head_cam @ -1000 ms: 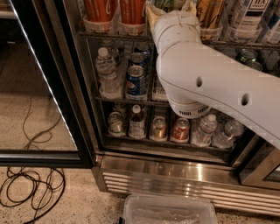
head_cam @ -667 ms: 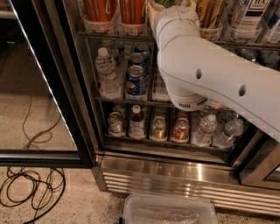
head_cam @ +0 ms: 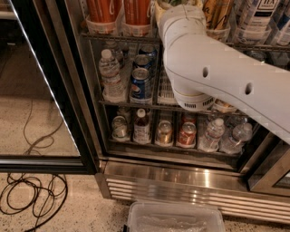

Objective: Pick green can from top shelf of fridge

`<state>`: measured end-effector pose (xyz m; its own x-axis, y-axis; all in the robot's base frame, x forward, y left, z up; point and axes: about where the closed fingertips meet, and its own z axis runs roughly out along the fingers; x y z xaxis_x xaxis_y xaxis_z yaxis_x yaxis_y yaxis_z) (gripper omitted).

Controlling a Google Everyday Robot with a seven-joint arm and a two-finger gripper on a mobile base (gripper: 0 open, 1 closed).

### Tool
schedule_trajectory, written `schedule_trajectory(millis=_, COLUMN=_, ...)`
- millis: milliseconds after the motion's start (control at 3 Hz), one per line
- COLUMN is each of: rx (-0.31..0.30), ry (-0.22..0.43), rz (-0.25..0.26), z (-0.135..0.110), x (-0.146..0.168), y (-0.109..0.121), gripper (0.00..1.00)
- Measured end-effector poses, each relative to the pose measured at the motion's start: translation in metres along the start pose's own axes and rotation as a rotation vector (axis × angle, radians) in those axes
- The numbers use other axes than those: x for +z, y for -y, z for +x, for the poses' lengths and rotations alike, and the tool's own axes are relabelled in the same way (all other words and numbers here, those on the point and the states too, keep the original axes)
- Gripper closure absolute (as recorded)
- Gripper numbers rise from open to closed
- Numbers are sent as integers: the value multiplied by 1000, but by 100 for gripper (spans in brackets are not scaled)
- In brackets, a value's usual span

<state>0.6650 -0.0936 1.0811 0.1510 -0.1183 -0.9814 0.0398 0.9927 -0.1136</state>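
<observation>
Out at 12 o'clock, the gripper is hidden behind the last rounded segment of the smooth white plastic robot arm and the frame's top edge, so I cannot tell whether it is apart, together or clamped on anything. The arm slants up from 3 o'clock into the large commercial glass-door fridge, probably so its tip meets the can lane head-on.

The tall slim pale-green can with dark streaks shows only as a sliver at 12 o'clock, just above the arm's end, standing on the dark wire top shelf. At 11 o'clock of it stand glossy orange-red tall cans; at 1 o'clock stands a gold-brown tall can. Whitish cup-like stops hold each lane's front can, seemingly to keep the row from sliding out.

Lower racks carry a ribbed clear water bottle and a shiny blue short can. At 6 o'clock lies a cloudy clear plastic bin; black cables coil on the speckled floor at 8 o'clock.
</observation>
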Motion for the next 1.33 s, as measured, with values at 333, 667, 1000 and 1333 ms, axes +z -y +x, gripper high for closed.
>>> schedule_trajectory(millis=333, rx=0, ry=0, rz=0, z=0, x=0, y=0, gripper=77)
schedule_trajectory(millis=667, rx=7, ry=16, rz=-2, z=-9, x=-6, y=0, gripper=99)
schedule_trajectory(millis=1000, rx=51, ry=52, rz=-11, z=-33, x=-11, y=5, gripper=100)
schedule_trajectory(millis=1333, rx=85, ry=64, rz=-39, z=-52, x=-25, y=8, gripper=100)
